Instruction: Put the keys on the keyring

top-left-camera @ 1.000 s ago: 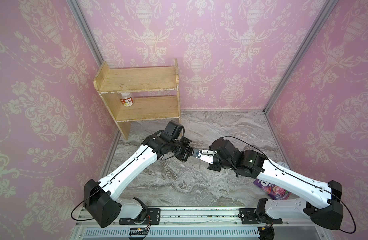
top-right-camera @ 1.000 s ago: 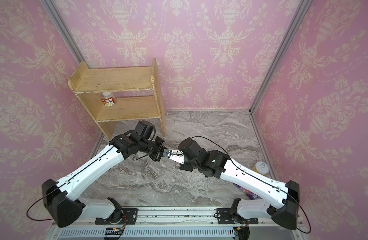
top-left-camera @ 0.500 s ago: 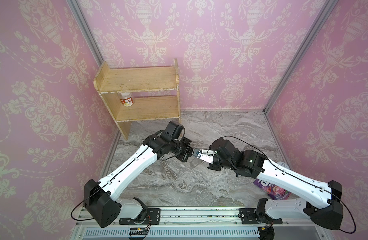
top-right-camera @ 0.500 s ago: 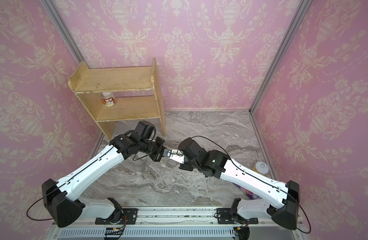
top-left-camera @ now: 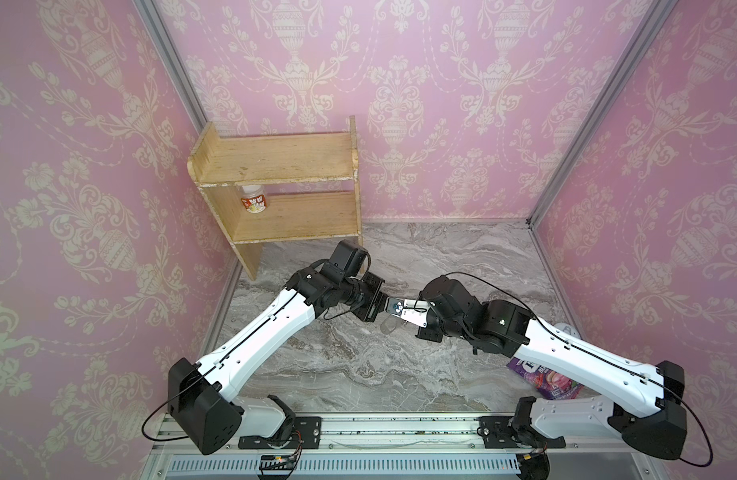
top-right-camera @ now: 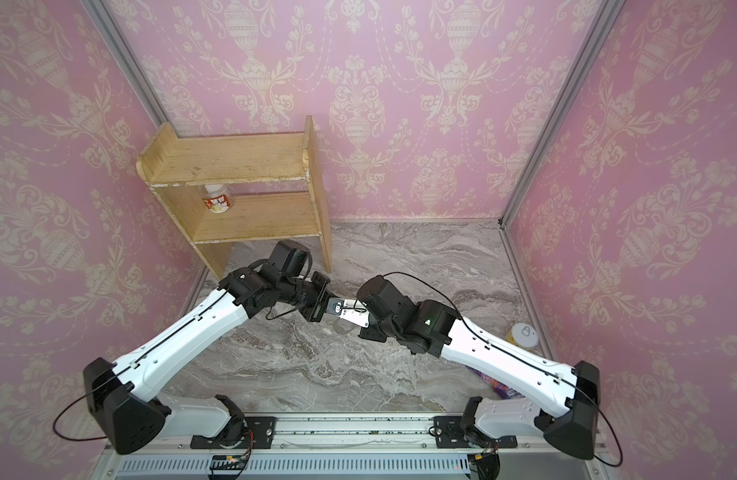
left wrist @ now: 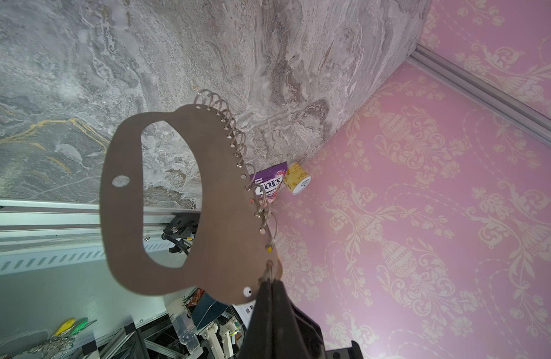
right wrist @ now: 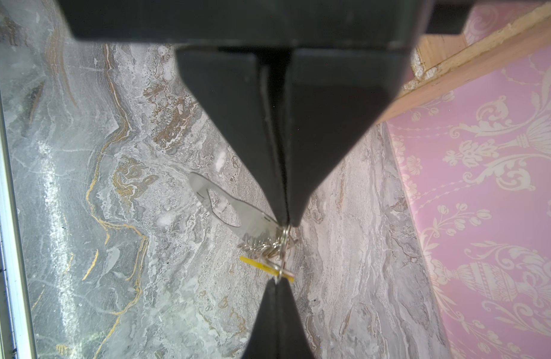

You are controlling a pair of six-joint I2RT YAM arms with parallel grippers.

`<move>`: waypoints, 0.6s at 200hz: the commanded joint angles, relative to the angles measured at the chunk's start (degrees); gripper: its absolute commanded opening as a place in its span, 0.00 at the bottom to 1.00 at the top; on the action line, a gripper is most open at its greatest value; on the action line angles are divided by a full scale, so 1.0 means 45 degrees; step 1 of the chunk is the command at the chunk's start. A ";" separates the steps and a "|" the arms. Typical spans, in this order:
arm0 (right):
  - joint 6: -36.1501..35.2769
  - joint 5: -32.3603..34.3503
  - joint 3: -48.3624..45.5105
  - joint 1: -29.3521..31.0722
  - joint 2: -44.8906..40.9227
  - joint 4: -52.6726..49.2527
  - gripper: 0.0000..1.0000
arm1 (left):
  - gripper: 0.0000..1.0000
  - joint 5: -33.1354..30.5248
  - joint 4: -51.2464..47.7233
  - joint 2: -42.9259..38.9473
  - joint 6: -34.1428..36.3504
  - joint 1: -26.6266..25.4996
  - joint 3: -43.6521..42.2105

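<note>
The left gripper is pinched shut on an end ring of the keyring [right wrist: 257, 221]. The right gripper is pinched shut on the keys [right wrist: 254, 262], just beside it. The keyring hangs in the air above the table [top-left-camera: 358, 365], with wide open room around. Both arms stretch in from the sides and meet tip to tip. The shelf [top-left-camera: 283, 166] stands well back.

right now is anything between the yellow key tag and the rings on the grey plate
Nothing visible does: the keys hang right beside the rings of the keyring in mid-air, where the left claw and right claw are shut.
</note>
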 commanded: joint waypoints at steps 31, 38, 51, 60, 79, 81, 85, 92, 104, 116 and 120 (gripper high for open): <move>-0.0317 -0.0214 -0.0170 0.0189 -0.0172 0.0023 0.00 | 0.00 0.0255 -0.0132 0.0163 0.0483 -0.0079 0.0356; -0.0327 -0.0230 -0.0170 0.0196 -0.0172 0.0034 0.00 | 0.00 0.0253 -0.0132 0.0163 0.0469 -0.0076 0.0339; -0.0356 -0.0259 -0.0151 0.0211 -0.0144 0.0043 0.00 | 0.00 0.0250 -0.0094 0.0180 0.0458 -0.0078 0.0363; -0.0366 -0.0234 -0.0131 0.0212 -0.0100 0.0043 0.00 | 0.00 0.0280 -0.0112 0.0187 0.0483 -0.0079 0.0420; -0.0405 -0.0220 -0.0111 0.0230 -0.0016 0.0072 0.00 | 0.00 0.0279 -0.0210 0.0260 0.0584 -0.0071 0.0524; -0.0415 -0.0222 -0.0101 0.0235 -0.0016 0.0079 0.00 | 0.00 0.0277 -0.0215 0.0260 0.0585 -0.0077 0.0524; -0.0424 -0.0225 -0.0092 0.0241 0.0002 0.0094 0.00 | 0.00 0.0286 -0.0211 0.0260 0.0586 -0.0079 0.0524; -0.0424 -0.0225 -0.0092 0.0233 0.0013 0.0119 0.00 | 0.00 0.0290 -0.0211 0.0260 0.0586 -0.0078 0.0507; -0.0424 -0.0167 -0.0089 0.0230 0.0057 0.0130 0.00 | 0.00 0.0307 -0.0191 0.0226 0.0585 -0.0079 0.0485; -0.0424 -0.0119 -0.0092 0.0238 0.0077 0.0160 0.00 | 0.00 0.0326 -0.0174 0.0216 0.0595 -0.0079 0.0467; -0.0424 -0.0115 -0.0092 0.0231 0.0081 0.0173 0.00 | 0.00 0.0328 -0.0172 0.0220 0.0586 -0.0079 0.0466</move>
